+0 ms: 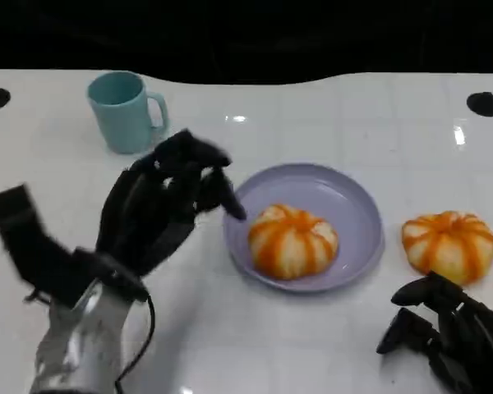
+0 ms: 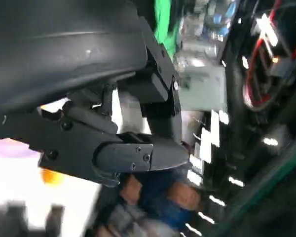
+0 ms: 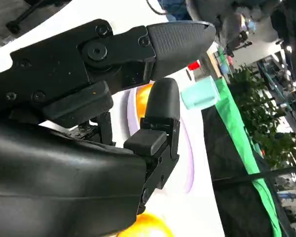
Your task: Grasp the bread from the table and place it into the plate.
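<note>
One bread [image 1: 292, 240] lies in the plate [image 1: 357, 209] and a second [image 1: 449, 245] on the table [image 1: 312, 115]; left hand [image 1: 160, 205], fingers mostly closed, moves and holds nothing, while the right hand [image 1: 452, 328], fingers loosely curled and empty, stays still.

The left robot hand [image 1: 168, 201] is matte black with segmented fingers, mounted on a silver forearm [image 1: 82, 345] trailing a thin black cable [image 1: 144, 336]. The right robot hand [image 1: 452, 336] is equally black, its ribbed fingertip pad [image 3: 175, 37] and round screws [image 3: 94, 49] plain up close.
</note>
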